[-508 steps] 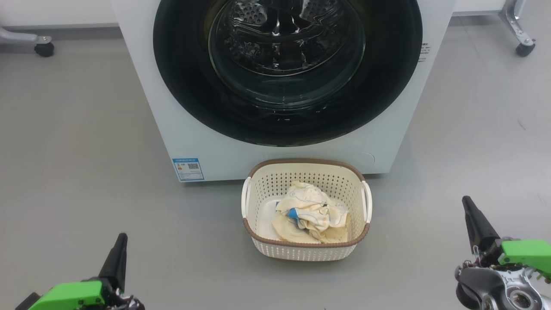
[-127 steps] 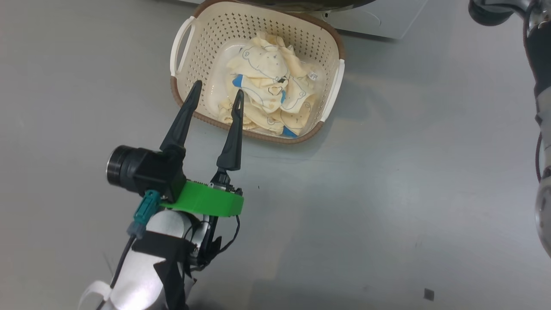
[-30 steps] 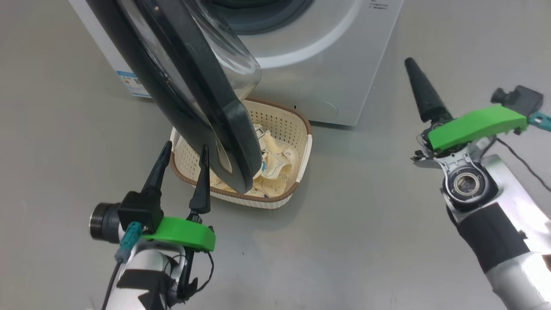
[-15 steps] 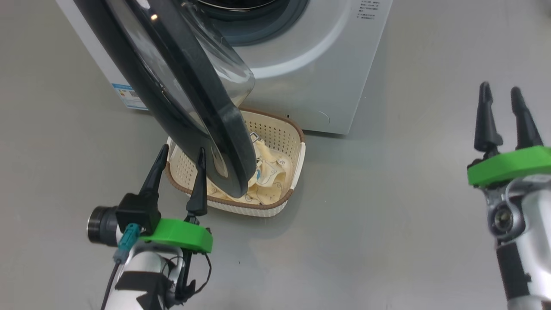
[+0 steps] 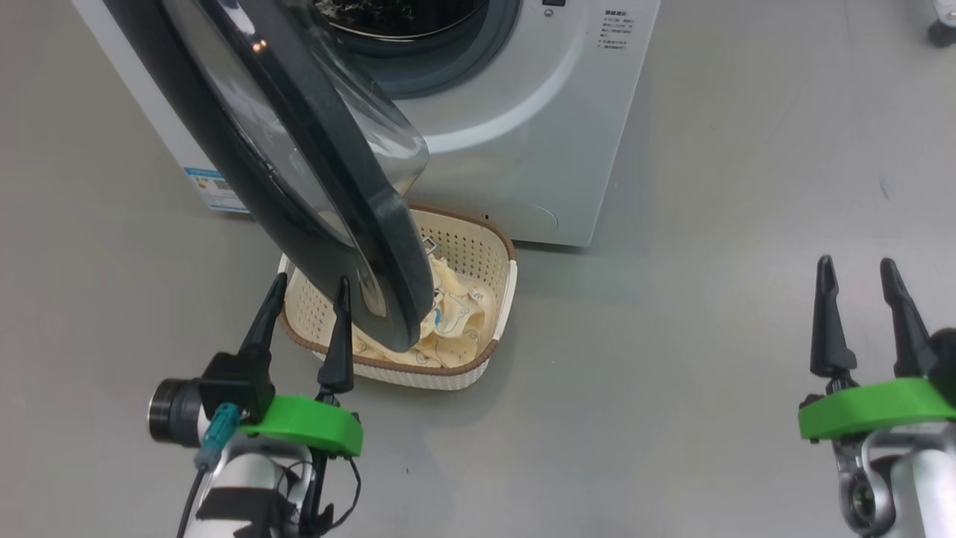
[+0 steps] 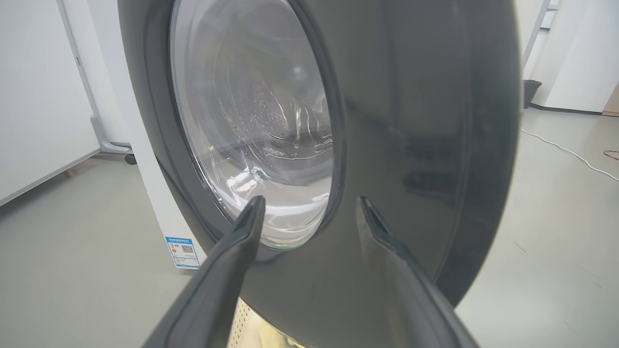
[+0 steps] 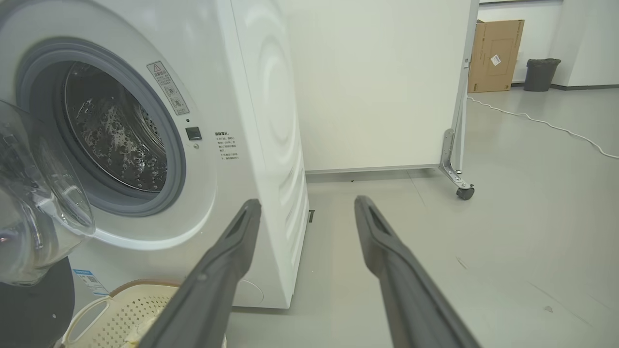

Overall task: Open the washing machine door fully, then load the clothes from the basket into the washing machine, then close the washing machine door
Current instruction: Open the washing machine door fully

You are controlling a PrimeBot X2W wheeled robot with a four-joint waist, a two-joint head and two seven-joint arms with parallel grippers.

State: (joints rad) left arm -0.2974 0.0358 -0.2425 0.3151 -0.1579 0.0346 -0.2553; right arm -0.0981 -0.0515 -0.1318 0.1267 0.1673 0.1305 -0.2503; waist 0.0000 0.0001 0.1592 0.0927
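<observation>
- I see the washing machine door [image 5: 388,254] swung partly open above the basket [image 5: 470,250] of clothes [image 5: 459,329].
- Left jaws apart beside the door; right jaws apart, empty.

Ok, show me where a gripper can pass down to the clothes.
Free: right side of the basket, between the washing machine door edge and the rim, where the clothes show; bare floor toward the right gripper. Crowded: left side, under the door, by the left gripper.
</observation>
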